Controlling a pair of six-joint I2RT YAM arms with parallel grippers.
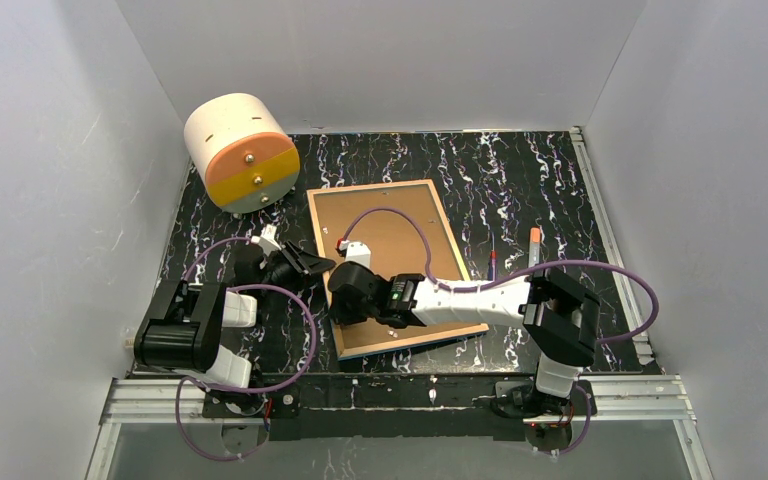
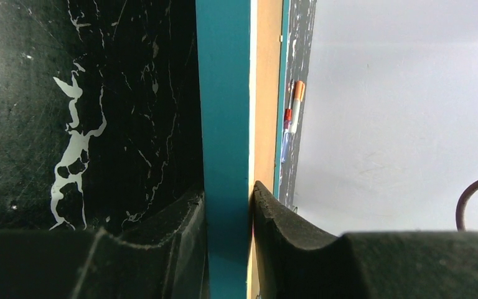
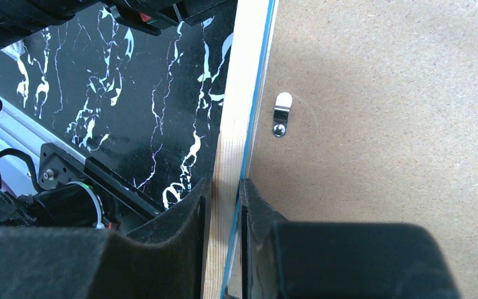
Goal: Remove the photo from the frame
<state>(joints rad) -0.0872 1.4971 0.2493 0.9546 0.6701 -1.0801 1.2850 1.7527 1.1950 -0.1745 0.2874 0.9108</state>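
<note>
two-point hold on the left rim of the frame

reverse side up on the black marbled worktop (image 1: 520, 180): the frame (image 1: 370, 186), light wooden edging uppermost, brown backing board (image 1: 390, 225) seated inside it. photo hidden in every view.

closed on the frame's left rim, about midway along: the left fingers (image 2: 194, 224), one pad against the blue side, the other against the wooden edging, both touching.

closed on the same rim, nearer the arm bases: the right fingers (image 3: 255, 212), one pad outside the wooden edging, the other inside it at the board's margin.

just inside that rim, on the backing board: a small metal retaining clip (image 3: 281, 112).

at the rear left corner, apart from the frame: a white cylinder (image 1: 240, 152) with an orange, yellow and grey end face.

right of the frame: two marker pens (image 1: 534, 240).
</note>
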